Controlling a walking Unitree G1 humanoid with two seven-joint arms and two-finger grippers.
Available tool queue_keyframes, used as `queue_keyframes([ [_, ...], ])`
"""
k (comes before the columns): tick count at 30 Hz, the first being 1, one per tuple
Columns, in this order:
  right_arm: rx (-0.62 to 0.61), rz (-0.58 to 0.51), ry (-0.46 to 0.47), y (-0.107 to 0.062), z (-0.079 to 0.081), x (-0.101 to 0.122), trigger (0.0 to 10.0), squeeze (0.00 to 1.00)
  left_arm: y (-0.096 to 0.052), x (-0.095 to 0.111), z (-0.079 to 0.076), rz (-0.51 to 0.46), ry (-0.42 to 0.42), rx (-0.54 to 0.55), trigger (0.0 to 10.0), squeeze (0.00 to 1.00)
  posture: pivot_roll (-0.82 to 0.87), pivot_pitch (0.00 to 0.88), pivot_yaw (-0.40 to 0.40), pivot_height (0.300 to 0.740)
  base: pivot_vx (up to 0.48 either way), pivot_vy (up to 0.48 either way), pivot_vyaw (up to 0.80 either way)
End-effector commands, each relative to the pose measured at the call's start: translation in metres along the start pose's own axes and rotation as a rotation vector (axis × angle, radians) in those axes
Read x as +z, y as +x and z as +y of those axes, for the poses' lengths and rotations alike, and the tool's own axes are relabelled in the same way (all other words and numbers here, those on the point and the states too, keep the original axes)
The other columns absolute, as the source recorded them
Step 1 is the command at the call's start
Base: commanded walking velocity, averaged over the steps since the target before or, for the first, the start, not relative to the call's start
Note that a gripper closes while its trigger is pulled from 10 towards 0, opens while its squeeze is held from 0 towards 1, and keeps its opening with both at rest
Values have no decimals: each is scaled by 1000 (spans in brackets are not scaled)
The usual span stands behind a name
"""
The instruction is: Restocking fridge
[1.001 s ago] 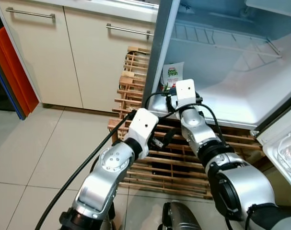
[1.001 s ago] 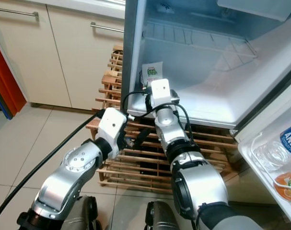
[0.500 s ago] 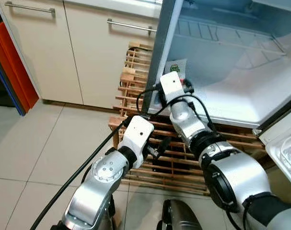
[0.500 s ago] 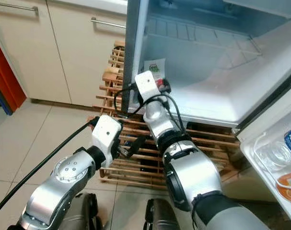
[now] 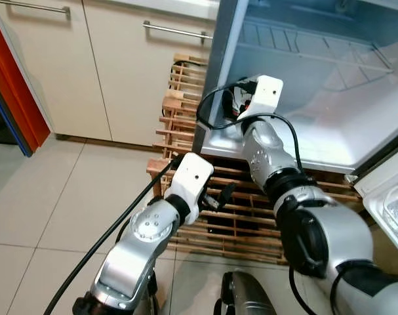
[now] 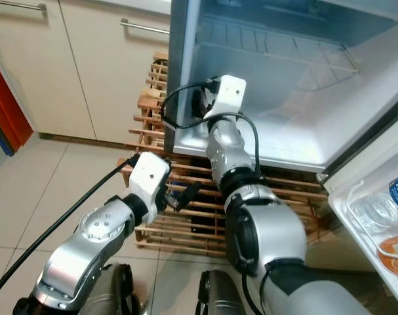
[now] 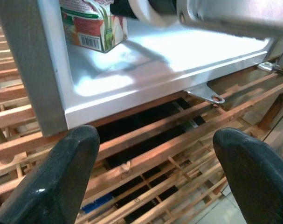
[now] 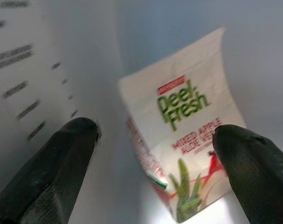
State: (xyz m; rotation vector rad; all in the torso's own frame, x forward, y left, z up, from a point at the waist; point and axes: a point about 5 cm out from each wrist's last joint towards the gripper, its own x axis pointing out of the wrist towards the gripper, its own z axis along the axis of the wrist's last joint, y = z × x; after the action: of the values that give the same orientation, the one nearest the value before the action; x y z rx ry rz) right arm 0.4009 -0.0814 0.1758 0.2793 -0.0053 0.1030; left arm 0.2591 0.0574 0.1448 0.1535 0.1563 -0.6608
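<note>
Right gripper point(image 8: 150, 154) is inside the fridge point(image 5: 330, 125) with its jaws spread wide and holding nothing, one black finger point(image 8: 52, 163) at lower left of the wrist view, the other at lower right. Between and beyond them stands the juice carton point(image 8: 183, 140), apart from both fingers, printed face toward the camera, close against the fridge's left inner wall. It stands upright on the white fridge floor with its long axis vertical, looking tilted in the right wrist view. In the head views the right wrist camera block point(image 5: 264, 95) sits at upper centre and hides the carton; the left wrist view catches the carton's lower part with its barcode at the top left corner, on the floor just behind the grey fridge frame. Left gripper point(image 7: 155, 172) hangs lower, jaws also wide open and empty, fingers at the bottom corners of its view, over the wooden slatted pallet point(image 5: 185, 92) under the fridge. Cream cabinets point(image 5: 120, 72) fill the upper left, and the fridge door shelf point(image 6: 376, 223) with a bottle shows at lower right.
</note>
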Motion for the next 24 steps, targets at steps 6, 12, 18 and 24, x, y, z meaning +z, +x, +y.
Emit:
queue_keyframes([
  [6,-23,-44,50,-26,-25,-20,10000,0,14,7,5,-35,38,-20,10000,0,9,0,-89,661,0,0,0],
  [12,-107,64,294,-25,-46,-32,10000,0,23,11,10,-61,53,-33,10000,0,-11,0,-63,661,0,0,0],
  [18,-117,-76,-77,-29,-66,3,10000,0,16,9,31,-117,69,39,10000,0,14,0,-89,661,0,0,0],
  [24,-156,-84,-363,-75,-101,-14,10000,0,-31,-23,62,-113,-171,266,10000,0,7,0,-95,661,0,0,0],
])
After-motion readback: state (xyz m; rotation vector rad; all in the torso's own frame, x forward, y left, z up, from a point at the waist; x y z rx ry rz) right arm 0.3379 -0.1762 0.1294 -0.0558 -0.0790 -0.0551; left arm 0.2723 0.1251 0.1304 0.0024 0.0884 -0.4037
